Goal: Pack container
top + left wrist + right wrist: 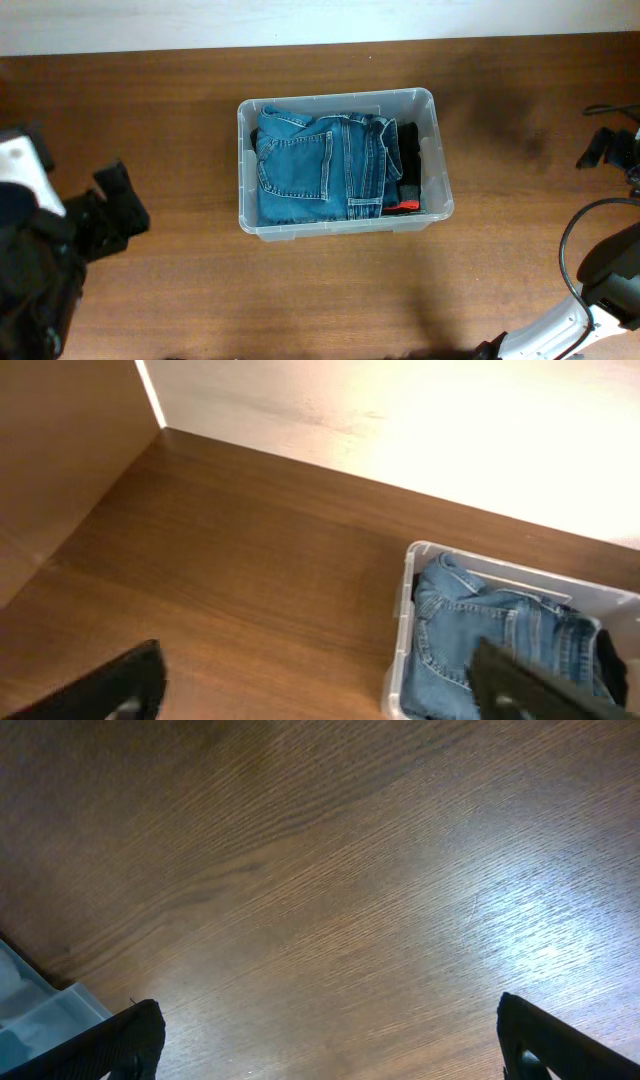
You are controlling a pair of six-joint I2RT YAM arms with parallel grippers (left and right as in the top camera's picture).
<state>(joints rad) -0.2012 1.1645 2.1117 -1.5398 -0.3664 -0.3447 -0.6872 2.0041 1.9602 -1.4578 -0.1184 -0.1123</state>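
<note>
The container, a clear plastic bin, stands in the middle of the wooden table. Folded blue jeans fill most of it, and dark clothing with a red patch is packed along its right side. My left gripper is to the container's left, apart from it. In the left wrist view the left gripper is open and empty over bare table, with the container and the jeans just to its right. My right gripper is open and empty above the tabletop, and a corner of the container shows at lower left.
The right arm's black parts and its cable sit at the far right of the table. A pale wall runs along the table's back edge. The left arm's body fills the lower left corner.
</note>
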